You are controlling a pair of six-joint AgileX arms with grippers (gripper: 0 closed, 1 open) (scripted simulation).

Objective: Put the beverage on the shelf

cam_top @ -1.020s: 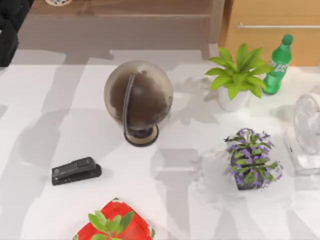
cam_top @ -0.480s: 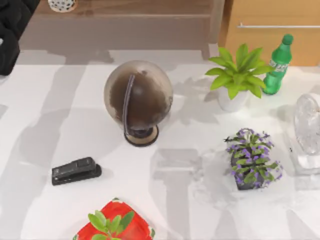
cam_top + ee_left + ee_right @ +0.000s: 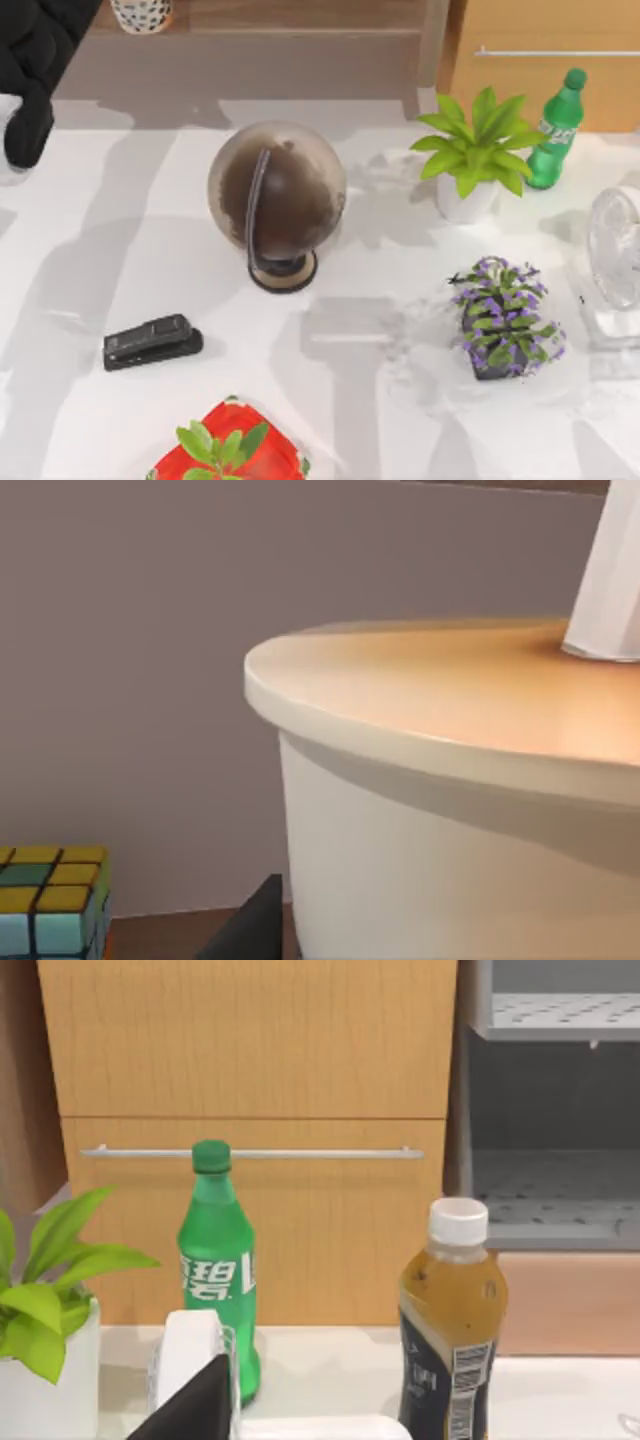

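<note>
A rendered home-office corner: a white table carries a desk globe, a black stapler, potted plants and a small fan, backed by a light-wood cabinet and wooden shelf.

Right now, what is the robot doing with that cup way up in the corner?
The left arm is at the top left of the table, by the shelf. Its wrist view looks from very close at the beverage, with its orange lid and white straw, against the shelf's grey-brown back beside a colourful puzzle cube. From above, the cup's speckled base is still moving with the arm in front of the shelf board. The right wrist camera faces the green soda bottle and the cabinet.
</note>
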